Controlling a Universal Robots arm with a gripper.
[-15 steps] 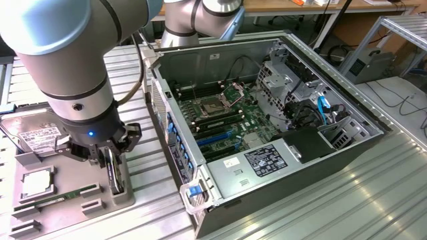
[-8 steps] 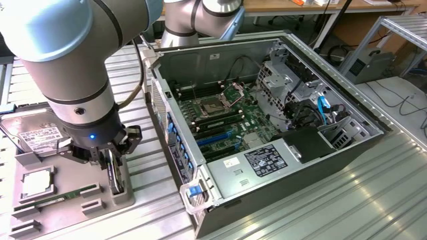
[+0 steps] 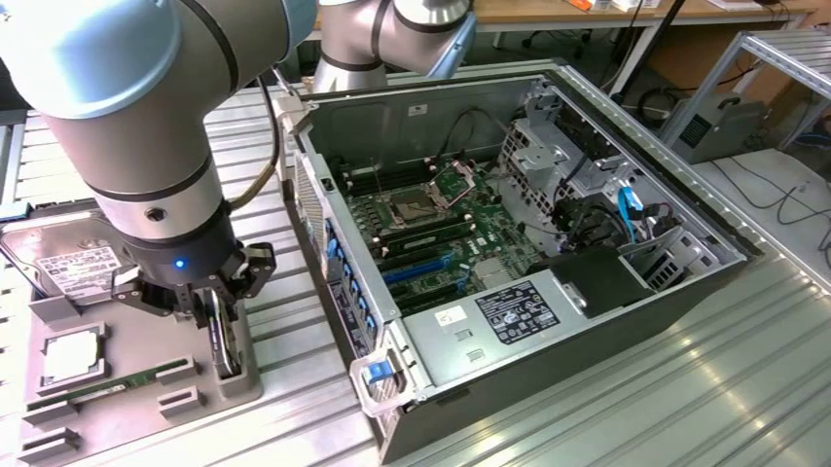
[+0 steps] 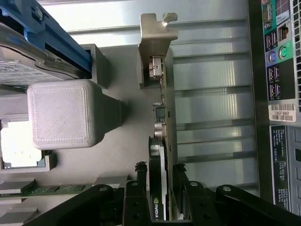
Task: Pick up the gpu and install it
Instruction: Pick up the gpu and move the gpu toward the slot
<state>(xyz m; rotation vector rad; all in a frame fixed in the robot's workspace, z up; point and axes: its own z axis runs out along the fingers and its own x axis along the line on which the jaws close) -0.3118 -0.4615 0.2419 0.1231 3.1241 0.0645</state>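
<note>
A: where's the gpu [image 3: 228, 358] sitting right now?
B: it's standing on edge in the grey tray [image 3: 243, 387], on the exterior view's left, beside the open case [image 3: 389, 117]; thin card, black shroud one side, silver bracket [image 4: 157, 33] at the end
A: and the gripper [image 3: 218, 331]?
B: it's squeezing the card; fingers [image 4: 141, 193] part-closed, pressing on both faces
</note>
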